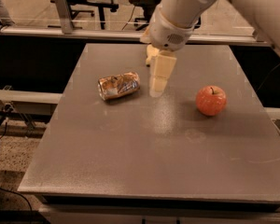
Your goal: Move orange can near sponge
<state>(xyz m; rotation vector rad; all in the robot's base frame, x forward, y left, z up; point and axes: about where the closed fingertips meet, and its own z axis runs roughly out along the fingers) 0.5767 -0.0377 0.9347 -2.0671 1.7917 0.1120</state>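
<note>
The orange can (118, 85) lies on its side on the grey table (144, 143), left of centre; it is dented, silver with orange-brown print. My gripper (157, 88) hangs from the white arm just right of the can, a small gap away, with nothing in it. The pale yellow sponge (150, 54) lies further back on the table, mostly hidden behind my gripper and wrist; only its left part shows.
An orange-red apple (211, 100) with a stem stands on the right side of the table. A rail and chair legs run behind the table's far edge. The table's left edge drops to a floor with cables.
</note>
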